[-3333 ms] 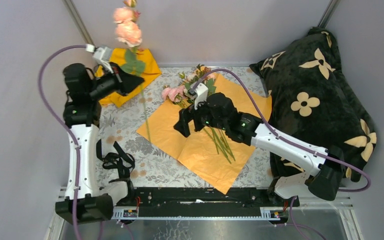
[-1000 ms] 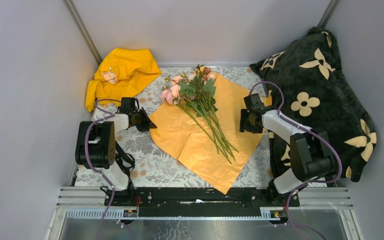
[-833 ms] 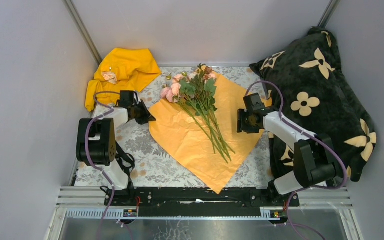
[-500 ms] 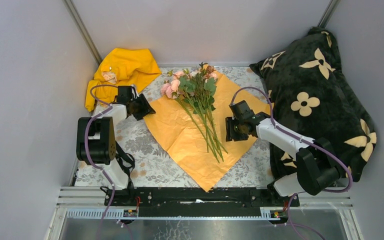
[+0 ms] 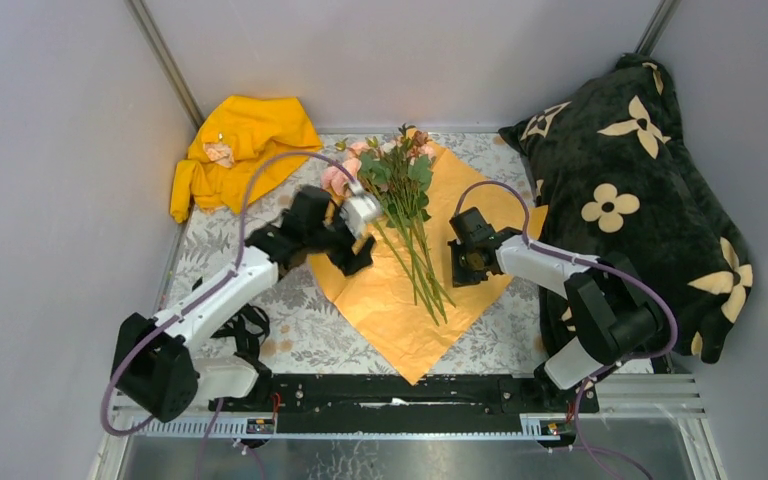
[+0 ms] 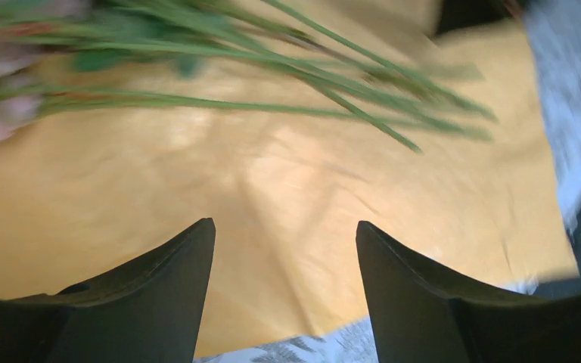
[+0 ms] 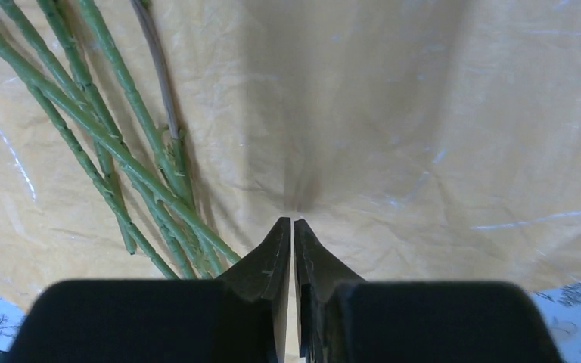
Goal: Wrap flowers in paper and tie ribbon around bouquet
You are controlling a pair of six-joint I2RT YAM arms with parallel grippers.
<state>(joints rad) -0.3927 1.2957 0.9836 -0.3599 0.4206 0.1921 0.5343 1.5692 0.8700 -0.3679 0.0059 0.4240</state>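
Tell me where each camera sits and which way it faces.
Top external: above and behind the bases, looking down on table, left arm and right arm.
Left wrist: on the left arm, looking past the open left gripper at the paper.
Right wrist: on the right arm, right gripper shut on paper.
Shared: paper and flowers' stems.

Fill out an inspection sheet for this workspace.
Surface: floral tablecloth covers the table.
Job's things: flowers lie diagonally on the paper, unwrapped; ribbon looks bunched beside the left arm's base.
Clutter: yellow cloth in far left corner; black pillow on right.
Hands: left hand open above the paper; right hand shut, pinching the paper.
Cables: purple cables loop above both arms.
Surroundings: grey walls; metal rail at near edge.
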